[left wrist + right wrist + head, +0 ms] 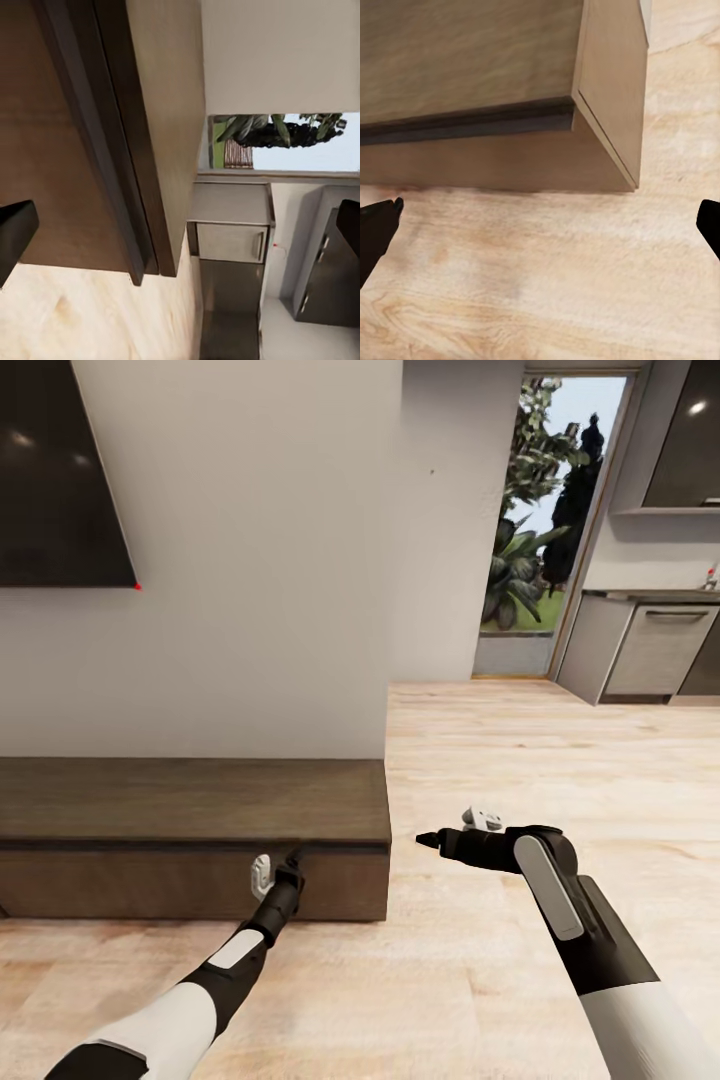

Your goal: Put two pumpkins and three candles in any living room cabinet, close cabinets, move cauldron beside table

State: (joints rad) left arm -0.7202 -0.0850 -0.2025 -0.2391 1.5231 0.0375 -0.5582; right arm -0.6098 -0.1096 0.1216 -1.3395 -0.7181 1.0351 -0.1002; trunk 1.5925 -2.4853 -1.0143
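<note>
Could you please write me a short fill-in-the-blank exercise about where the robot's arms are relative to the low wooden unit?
1. The left claw is up against the front of the dark-brown ____.
2. The right claw hangs above the bare wooden ____, its fingers spread wide.
3. The cabinet's drawer fronts all look ____.
4. On the wall above the cabinet hangs a dark ____.

Missing words: cabinet; floor; closed; screen

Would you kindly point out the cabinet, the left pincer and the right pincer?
cabinet [190, 800], head view, on its top surface.
left pincer [290, 857], head view, at its fingertips.
right pincer [428, 839], head view, at its fingertips.
</note>
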